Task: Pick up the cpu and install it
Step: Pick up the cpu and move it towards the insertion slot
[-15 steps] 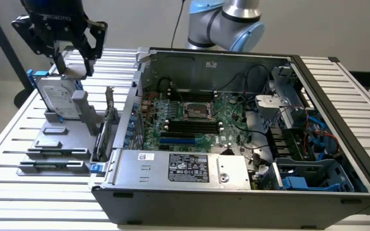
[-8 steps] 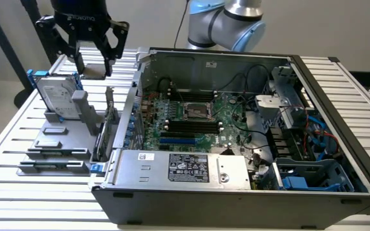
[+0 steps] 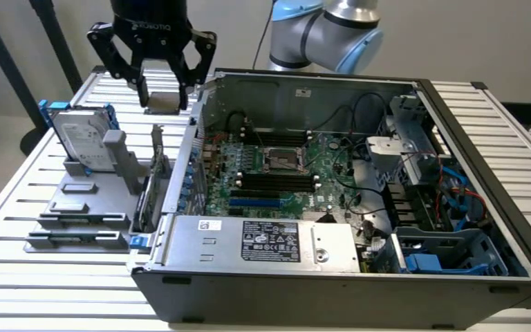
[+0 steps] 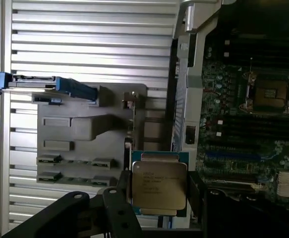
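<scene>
The cpu (image 3: 166,102) (image 4: 159,184), a small square chip with a silver-grey metal top, hangs between the fingers (image 4: 122,190) of my gripper (image 3: 165,97) (image 4: 159,196), which is shut on it. It is held above the slatted table, just outside the back corner of the open computer case (image 3: 339,277) on the exterior view's left. The empty cpu socket (image 3: 282,160) (image 4: 272,93) lies on the green motherboard (image 3: 275,183) inside the case, apart from the chip.
A grey fixture plate (image 3: 81,207) (image 4: 85,134) left of the case carries an upright silver hard drive with a blue bracket (image 3: 83,142) and small grey blocks. The case wall (image 3: 191,138), power supply (image 3: 265,242), cables and drive cage (image 3: 413,138) surround the motherboard.
</scene>
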